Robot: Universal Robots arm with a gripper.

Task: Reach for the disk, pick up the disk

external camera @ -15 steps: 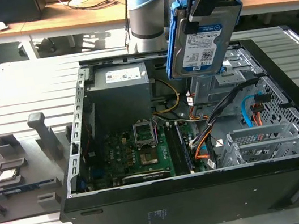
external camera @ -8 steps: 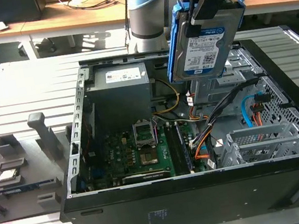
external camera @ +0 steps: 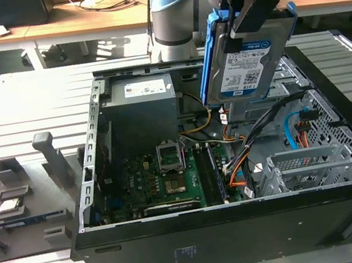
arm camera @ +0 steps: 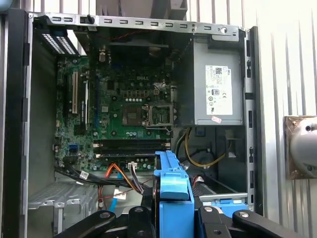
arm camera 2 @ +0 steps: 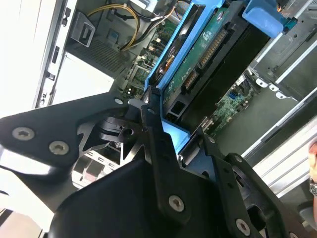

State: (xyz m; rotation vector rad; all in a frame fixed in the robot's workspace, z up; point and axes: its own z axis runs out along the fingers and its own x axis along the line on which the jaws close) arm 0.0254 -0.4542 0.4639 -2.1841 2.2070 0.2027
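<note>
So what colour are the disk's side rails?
Bright blue rails on the disk, clearest in the exterior view.

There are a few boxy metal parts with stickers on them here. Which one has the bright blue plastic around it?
The disk, held up above the open computer case in the gripper. The grey power supply has no blue.

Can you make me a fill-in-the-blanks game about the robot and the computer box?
1. The hand is shut on the ____.
2. The disk has side rails coloured ____.
3. The disk is held up ____ the open computer case, not inside it.
4. The cables beside the drive cage are blue and ____.

Missing words: disk; blue; above; orange
</note>
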